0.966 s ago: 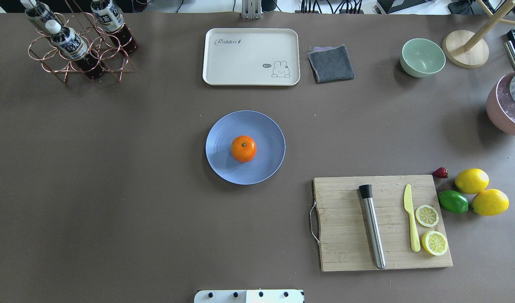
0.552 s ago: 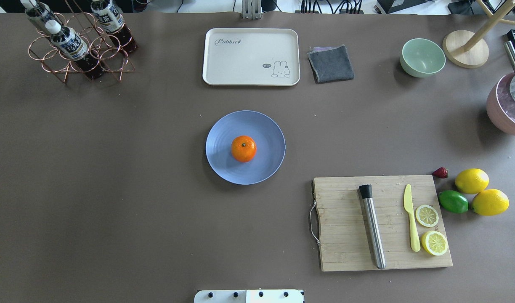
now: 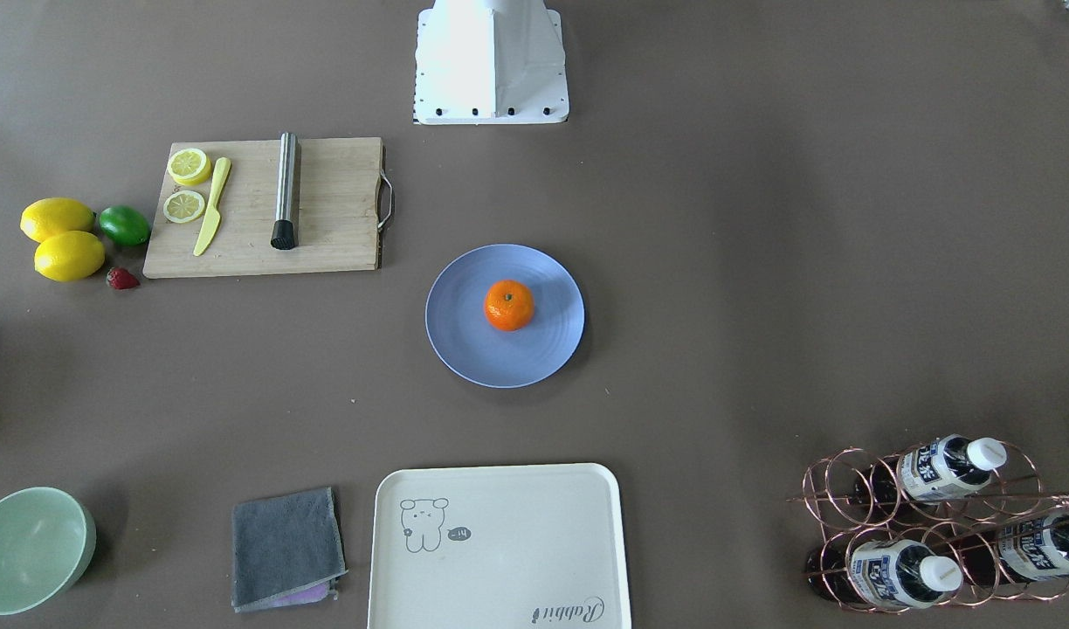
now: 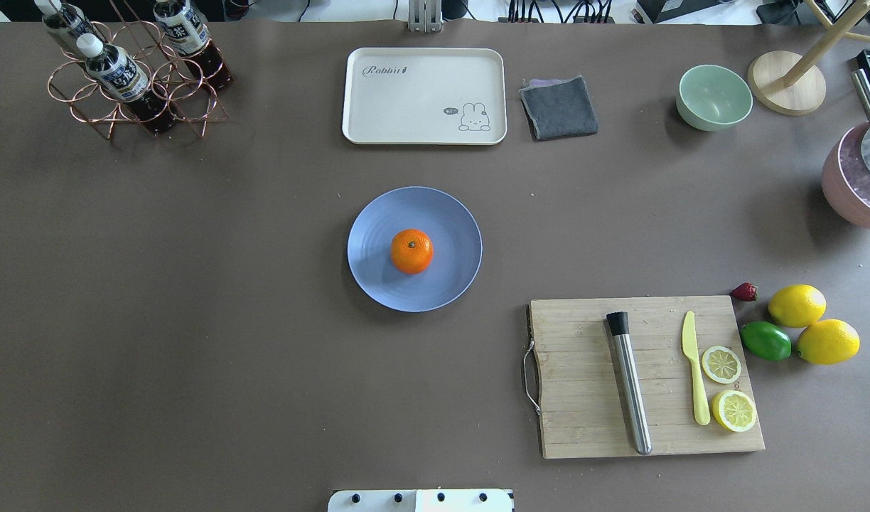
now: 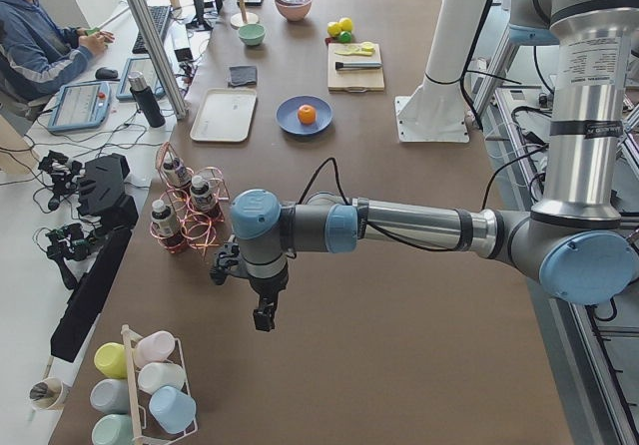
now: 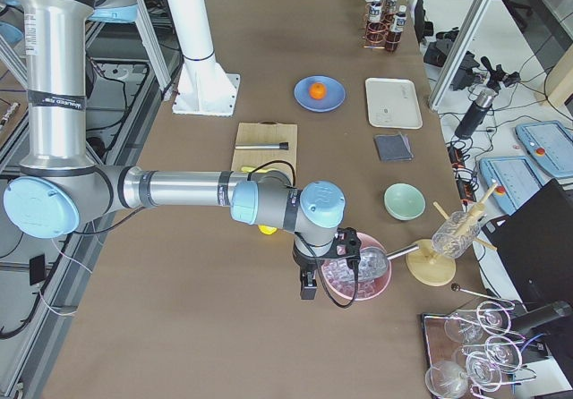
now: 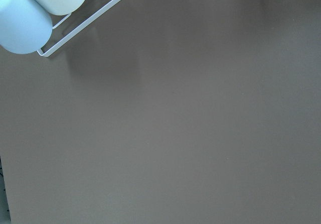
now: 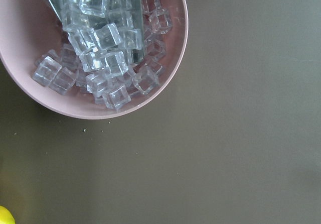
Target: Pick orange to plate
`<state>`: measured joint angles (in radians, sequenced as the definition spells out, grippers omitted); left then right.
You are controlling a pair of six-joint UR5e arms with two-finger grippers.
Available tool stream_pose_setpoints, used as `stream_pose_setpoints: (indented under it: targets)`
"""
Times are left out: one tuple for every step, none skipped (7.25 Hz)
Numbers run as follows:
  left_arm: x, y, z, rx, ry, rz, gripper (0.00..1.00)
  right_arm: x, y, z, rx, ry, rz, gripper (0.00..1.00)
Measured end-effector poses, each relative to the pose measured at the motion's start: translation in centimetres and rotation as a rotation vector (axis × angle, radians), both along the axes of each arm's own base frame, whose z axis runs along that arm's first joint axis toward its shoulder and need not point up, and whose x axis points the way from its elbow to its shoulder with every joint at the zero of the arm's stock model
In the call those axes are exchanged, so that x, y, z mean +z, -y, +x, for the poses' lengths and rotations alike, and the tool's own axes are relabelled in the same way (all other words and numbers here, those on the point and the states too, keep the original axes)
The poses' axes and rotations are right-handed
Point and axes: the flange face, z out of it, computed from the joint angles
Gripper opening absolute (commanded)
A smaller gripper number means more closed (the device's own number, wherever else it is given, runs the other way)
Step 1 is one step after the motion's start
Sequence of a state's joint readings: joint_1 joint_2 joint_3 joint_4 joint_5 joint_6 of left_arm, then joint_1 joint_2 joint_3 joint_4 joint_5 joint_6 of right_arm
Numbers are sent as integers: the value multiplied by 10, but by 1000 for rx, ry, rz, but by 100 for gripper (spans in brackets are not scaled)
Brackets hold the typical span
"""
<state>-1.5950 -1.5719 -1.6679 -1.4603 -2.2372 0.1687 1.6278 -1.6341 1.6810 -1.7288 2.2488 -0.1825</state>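
Note:
The orange [image 4: 411, 251] rests in the middle of the blue plate [image 4: 374, 274] at the table's centre, stem spot up; it also shows as the orange [image 3: 509, 305] on the plate [image 3: 465, 349] in the front-facing view. No gripper is near it. My left gripper [image 5: 263, 318] hangs over bare table at the left end, by the bottle rack. At the opposite end my right gripper [image 6: 307, 291] hangs beside the pink ice bowl. Both show only in side views, so I cannot tell whether they are open or shut.
A cream tray [image 4: 424, 96], grey cloth [image 4: 559, 107] and mint bowl [image 4: 713, 97] line the far side. A cutting board [image 4: 584, 398] with muddler, knife and lemon halves lies front right, lemons [image 4: 797, 305] and lime [image 4: 765, 340] beside it. Bottle rack [image 4: 129, 78] far left; pink ice bowl [image 8: 95, 48] far right.

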Motion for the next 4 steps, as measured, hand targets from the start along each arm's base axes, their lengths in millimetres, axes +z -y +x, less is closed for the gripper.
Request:
stream_pose_setpoints:
  targets:
    - [0, -1, 1, -1, -16, -1, 98, 0, 0, 0, 0, 0, 0, 100]
    - [-1, -2, 3, -3, -59, -4, 98, 0, 0, 0, 0, 0, 1, 100]
    - [-2, -3, 5, -5, -94, -7, 98, 0, 0, 0, 0, 1, 1, 100]
    - [-2, -3, 6, -6, -111, -7, 98, -1, 1, 0, 0, 1, 2, 100]
